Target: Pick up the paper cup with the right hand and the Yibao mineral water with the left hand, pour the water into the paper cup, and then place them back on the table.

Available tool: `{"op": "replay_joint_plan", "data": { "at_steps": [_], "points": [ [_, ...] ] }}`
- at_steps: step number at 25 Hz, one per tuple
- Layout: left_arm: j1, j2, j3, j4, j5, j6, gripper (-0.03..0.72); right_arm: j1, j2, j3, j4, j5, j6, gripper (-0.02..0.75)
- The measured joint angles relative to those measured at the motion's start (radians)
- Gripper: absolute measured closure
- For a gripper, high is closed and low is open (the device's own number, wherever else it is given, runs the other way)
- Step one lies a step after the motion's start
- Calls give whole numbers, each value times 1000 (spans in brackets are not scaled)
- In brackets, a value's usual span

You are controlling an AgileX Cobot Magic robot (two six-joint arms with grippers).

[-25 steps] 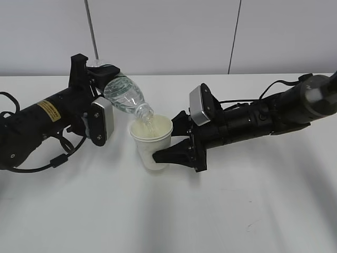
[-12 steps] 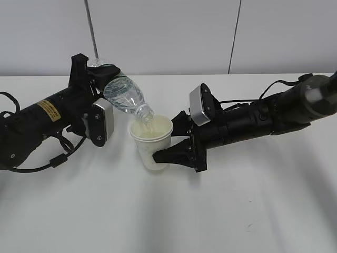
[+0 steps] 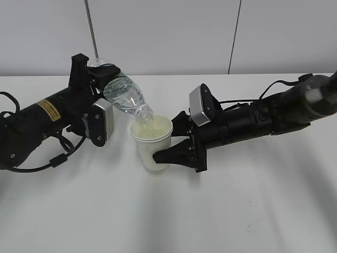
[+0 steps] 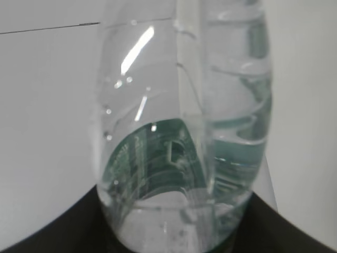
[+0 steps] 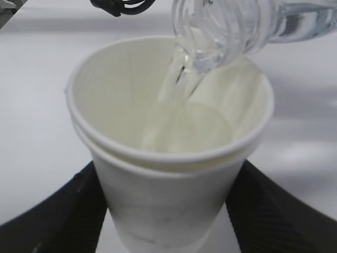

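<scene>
Pouring stage, three views. Yibao mineral water [image 3: 124, 94]: clear ribbed bottle, green label seen through the water in the left wrist view [image 4: 184, 132], uncapped mouth tipped down over the paper cup [image 3: 152, 142]. A thin stream runs from the mouth into the cup's cream interior, where water is pooling [image 5: 174, 132]. The cup is white with a rolled rim; a second rim line just below the first suggests two nested cups. The left hand [image 3: 97, 108], arm marked with a yellow label, has its fingers clamped on the bottle's base end, the body projecting forward from between them. The right hand [image 3: 167, 143] has its fingers [image 5: 63, 211] pressed against both flanks of the cup's lower half, the rim standing above them. Bottle mouth and cup rim lie very close; contact cannot be told. The table [image 3: 168, 211] is bare white surface in front of both sets of fingers, and its far edge meets the wall behind them.
</scene>
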Motion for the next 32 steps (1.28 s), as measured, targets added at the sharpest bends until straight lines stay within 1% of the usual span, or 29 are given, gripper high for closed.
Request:
{"op": "replay_joint_plan", "data": {
  "at_steps": [10, 11, 12, 14, 17, 19, 20, 22, 24, 28, 32],
  "points": [
    [0, 0, 0, -1, -2, -3, 315, 0, 0, 0, -2, 2, 0, 241],
    [0, 0, 0, -1, -2, -28, 315, 0, 0, 0, -2, 2, 0, 241],
    [0, 0, 0, -2, -3, -85, 315, 0, 0, 0, -2, 2, 0, 241],
    [-1, 0, 0, -9, -4, -259, 315, 0, 0, 0, -2, 2, 0, 241],
    [-2, 0, 0, -11, -6, -655, 315, 0, 0, 0, -2, 2, 0, 241],
    [-2, 0, 0, -15, -6, -1008, 315, 0, 0, 0, 10, 2, 0, 241],
    [-2, 0, 0, -16, -6, -1166, 315, 0, 0, 0, 14, 2, 0, 241],
    [-2, 0, 0, -11, -6, -1349, 316, 0, 0, 0, 19, 2, -9, 241],
    [-2, 0, 5, 1, -7, -1417, 316, 0, 0, 0, 21, 2, -13, 241],
    [-2, 0, 38, 12, -7, -1463, 316, 0, 0, 0, 23, 2, -16, 241],
    [-2, 0, 87, 13, -7, -1578, 316, -10, 0, 0, 50, 0, -18, 241]
  ]
}}
